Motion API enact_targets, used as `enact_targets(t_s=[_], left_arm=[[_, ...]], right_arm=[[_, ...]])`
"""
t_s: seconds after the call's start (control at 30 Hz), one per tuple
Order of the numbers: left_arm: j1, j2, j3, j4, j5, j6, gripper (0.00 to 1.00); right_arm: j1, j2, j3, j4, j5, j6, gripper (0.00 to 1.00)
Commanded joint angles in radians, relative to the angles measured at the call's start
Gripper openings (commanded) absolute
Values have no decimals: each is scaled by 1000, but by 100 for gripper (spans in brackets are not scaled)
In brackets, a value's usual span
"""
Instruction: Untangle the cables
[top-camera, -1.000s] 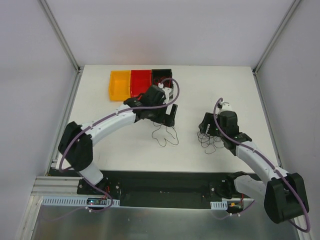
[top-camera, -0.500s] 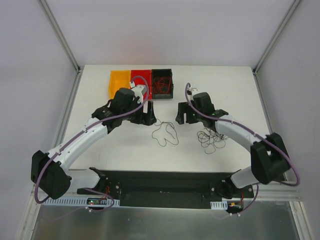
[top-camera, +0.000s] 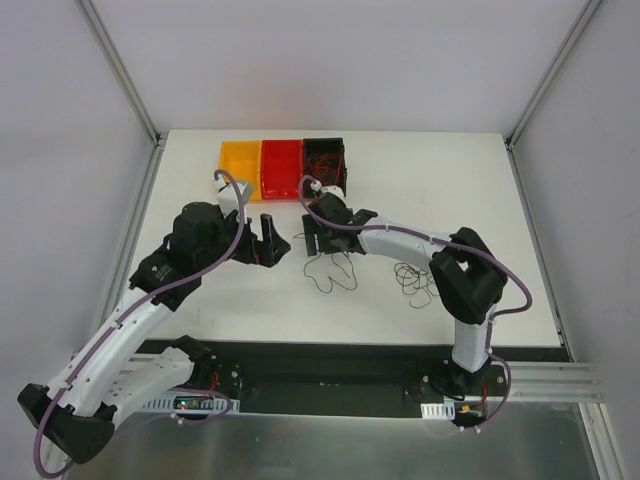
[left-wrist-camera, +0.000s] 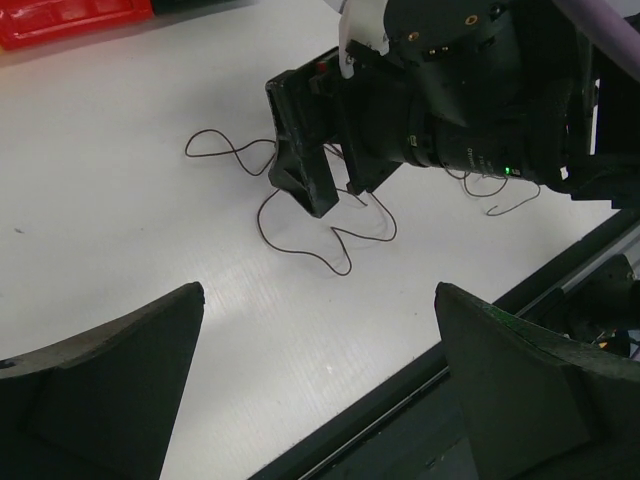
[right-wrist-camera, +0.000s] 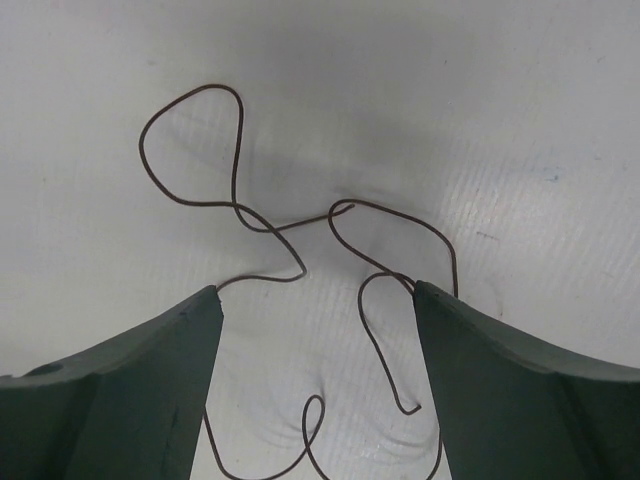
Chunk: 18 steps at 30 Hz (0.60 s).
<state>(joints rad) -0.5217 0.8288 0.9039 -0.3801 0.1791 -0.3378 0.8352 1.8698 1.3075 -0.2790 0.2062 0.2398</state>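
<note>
A thin brown cable (top-camera: 332, 270) lies in loose curls on the white table (top-camera: 200, 310); it also shows in the right wrist view (right-wrist-camera: 238, 160) and the left wrist view (left-wrist-camera: 347, 270). My right gripper (top-camera: 318, 243) hangs low over its far end, open, with the curls between and below its fingers (right-wrist-camera: 317, 300). A tangle of dark cables (top-camera: 420, 280) lies to the right, apart from the brown one. My left gripper (top-camera: 270, 246) is open and empty (left-wrist-camera: 320, 295), just left of the brown cable, facing the right gripper (left-wrist-camera: 330, 195).
Three small bins stand side by side at the back: orange (top-camera: 240, 166), red (top-camera: 281, 158), and black (top-camera: 325, 160) with red cables inside. The table's front edge and black base rail (top-camera: 330, 360) lie close below the cables.
My right arm has swung left from the dark tangle to over the brown cable. My left gripper has drawn back left, away from the brown cable and the bins.
</note>
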Motion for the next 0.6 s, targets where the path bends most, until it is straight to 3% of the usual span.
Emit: enact_targets(t_s=[0.0,0.27,0.43,0.57], left_arm=[[12,9,13,-42,11,54,99],[15,52,191,-75,-3,152,99],[17,67,193,-74,-3,146,99],[17,35,116,-72,-16,108,99]], right_arm=[[13,64,114,-130,176,35,80],[19,138,154,-174,203,43,76],[21,146,136,-141,200,33,59],[19,126,89,-65,176,3,36]])
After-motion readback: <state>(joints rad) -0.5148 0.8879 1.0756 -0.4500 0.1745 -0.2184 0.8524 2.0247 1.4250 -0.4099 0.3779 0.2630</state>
